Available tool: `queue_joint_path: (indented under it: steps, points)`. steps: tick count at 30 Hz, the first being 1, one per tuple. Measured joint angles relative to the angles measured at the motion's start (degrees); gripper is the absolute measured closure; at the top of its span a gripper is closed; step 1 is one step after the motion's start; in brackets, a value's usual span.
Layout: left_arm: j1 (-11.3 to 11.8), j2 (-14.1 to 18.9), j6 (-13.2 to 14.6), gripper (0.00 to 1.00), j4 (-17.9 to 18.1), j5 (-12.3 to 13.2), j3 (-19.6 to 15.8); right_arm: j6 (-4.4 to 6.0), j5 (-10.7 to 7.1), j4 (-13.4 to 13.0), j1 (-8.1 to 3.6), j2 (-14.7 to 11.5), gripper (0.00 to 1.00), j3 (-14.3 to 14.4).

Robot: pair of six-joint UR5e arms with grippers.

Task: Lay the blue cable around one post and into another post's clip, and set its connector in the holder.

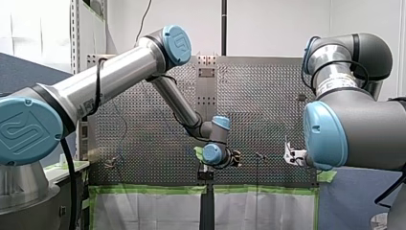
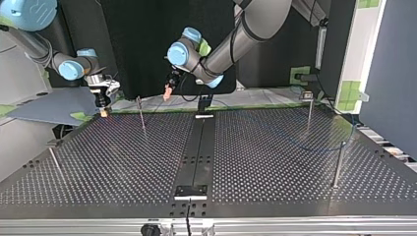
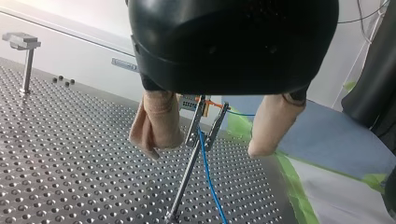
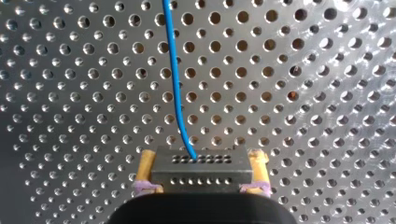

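Observation:
In the right wrist view my right gripper (image 4: 200, 179) is shut on a dark connector block (image 4: 198, 168), its yellow pads (image 4: 146, 169) on both sides. The blue cable (image 4: 176, 79) leaves the connector and runs away over the perforated plate. In the left wrist view my left gripper (image 3: 204, 150) is open, with its beige fingers (image 3: 156, 123) on either side of a thin post's clip (image 3: 205, 119). The cable (image 3: 208, 175) hangs down from that clip beside the post. In the top view my right gripper (image 2: 103, 102) hovers at the far left edge and my left gripper (image 2: 168, 92) is near the post (image 2: 141, 114).
More thin posts stand on the plate at the top view's right (image 2: 309, 110), near right (image 2: 338, 164) and near left (image 2: 54, 162). A black rail (image 2: 199, 147) runs down the middle of the table. A post with a flat block on top (image 3: 22, 44) stands off to the side in the left wrist view.

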Motion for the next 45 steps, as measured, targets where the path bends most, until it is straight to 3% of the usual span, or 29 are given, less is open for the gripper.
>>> queue_joint_path:
  steps: [29, 39, 45]
  points:
    - [0.10, 0.08, -0.18, 0.00, 0.00, -0.18, 0.00, 0.00, -0.01, 0.13, 0.17, 0.01, 1.00, -0.02]
    - [-0.69, 4.28, -0.43, 0.00, 2.83, -4.23, -3.51, 0.00, -0.06, 0.09, 0.18, 0.01, 1.00, -0.01]
    - [-1.88, 7.20, 1.57, 0.00, 5.74, -7.13, -6.41, 0.00, -0.37, 0.11, 0.22, 0.01, 1.00, -0.03]
